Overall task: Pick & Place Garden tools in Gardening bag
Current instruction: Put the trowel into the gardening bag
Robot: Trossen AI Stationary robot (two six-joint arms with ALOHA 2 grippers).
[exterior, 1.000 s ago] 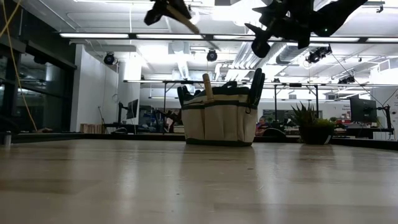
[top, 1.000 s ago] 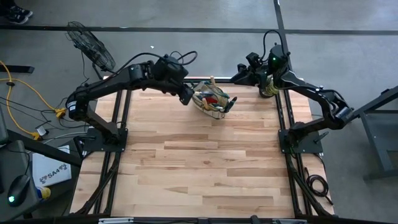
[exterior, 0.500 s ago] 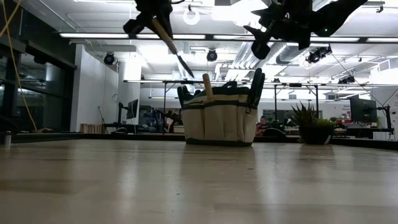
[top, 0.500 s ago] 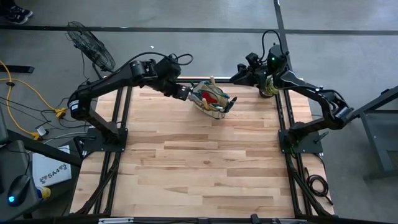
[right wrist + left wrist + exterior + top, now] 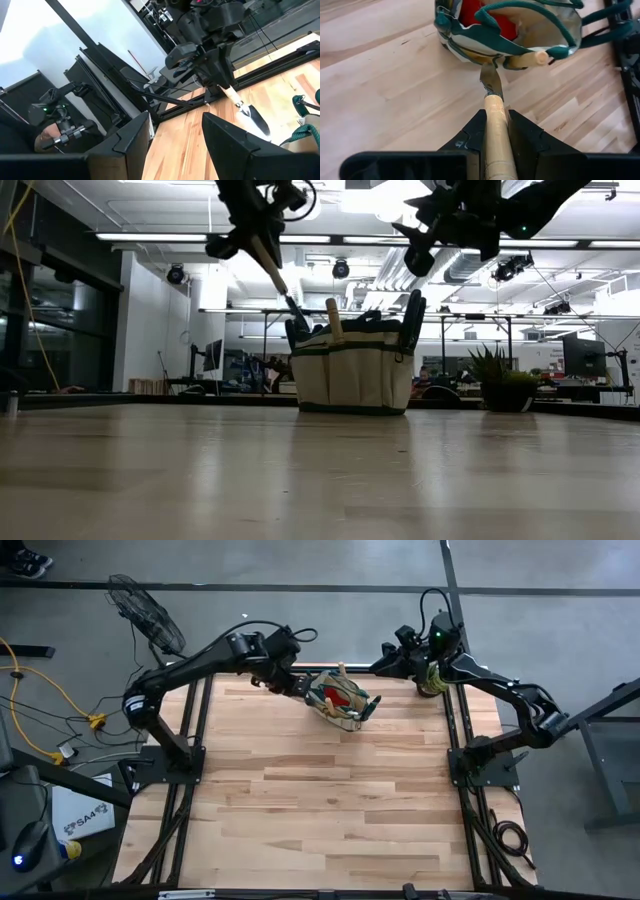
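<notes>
The beige gardening bag with green trim stands on its base at the table's far middle; it also shows in the low view and the left wrist view. In it are a red cloth, a wooden handle and dark pruner handles. My left gripper is just left of the bag, above table height, shut on a wooden-handled trowel whose silver blade reaches the bag's rim. My right gripper is open and empty, up in the air right of the bag. My left gripper pinches the trowel's wooden handle between its two fingers, well back from the blade end. The fingers lie along the handle and slant down toward the bag. The trowel is lifted clear of the table, blade lowest, its tip at the bag's left rim.
A small potted green plant stands right of the bag near the table's far right corner. The wooden tabletop stretches toward the near edge. Black frame rails run along both sides.
My left gripper has gone down toward the bag, still shut on the trowel. The trowel has tipped from a shallow slant high above the bag to a steeper one, and its blade tip has come down to the bag's left rim.
</notes>
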